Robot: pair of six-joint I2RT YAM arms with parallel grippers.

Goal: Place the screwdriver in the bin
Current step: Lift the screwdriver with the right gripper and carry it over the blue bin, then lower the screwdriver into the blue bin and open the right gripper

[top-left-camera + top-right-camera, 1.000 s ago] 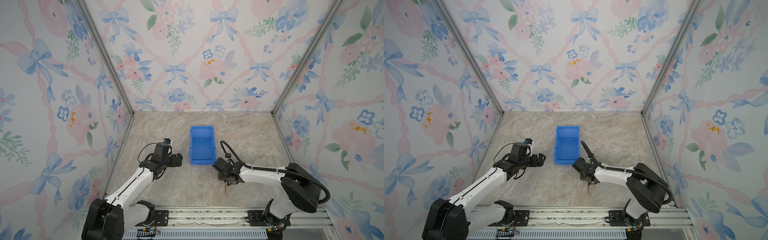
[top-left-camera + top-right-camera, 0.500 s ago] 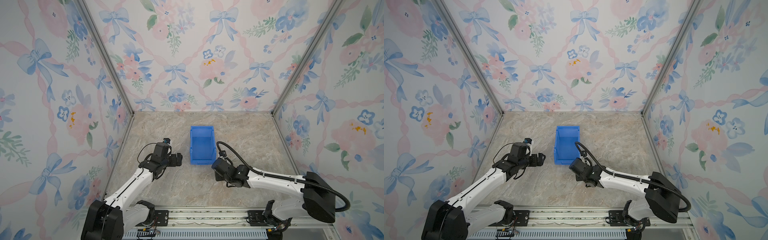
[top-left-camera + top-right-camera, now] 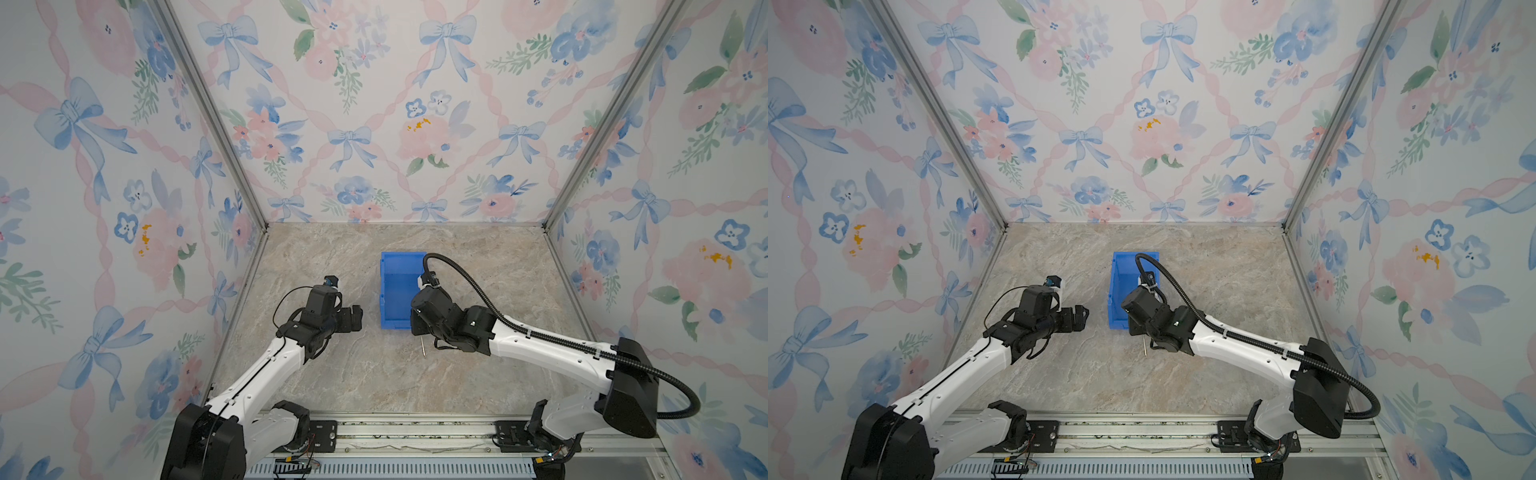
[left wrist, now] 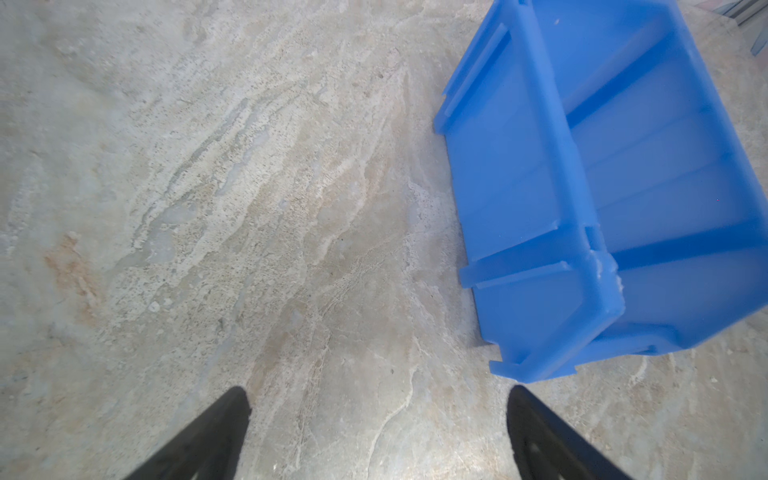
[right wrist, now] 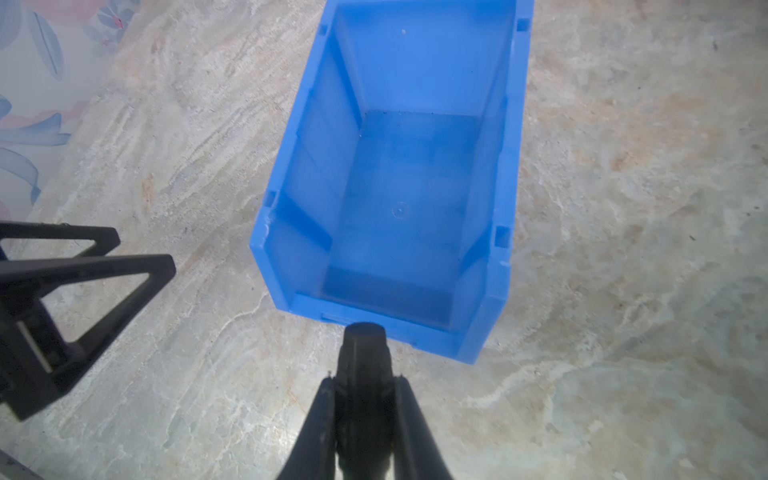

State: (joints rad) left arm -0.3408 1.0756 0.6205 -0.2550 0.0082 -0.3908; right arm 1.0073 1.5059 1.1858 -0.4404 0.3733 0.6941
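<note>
Just short of the low front lip of the bin [image 5: 514, 124], my right gripper [image 5: 365, 384], clamped on the screwdriver [image 5: 365, 343] by its black handle, has swung in from beside the bin, butt end now facing the empty interior: only carry-over and release remain, I judge.

Bright, even, soft-shadowed light; wrist views hazy and soft (top views sharper).

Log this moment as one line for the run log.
right gripper: shut on screwdriver | screwdriver: handle toward bin front lip, not inside | bin: empty | left gripper: open, holding nothing, beside bin
</note>
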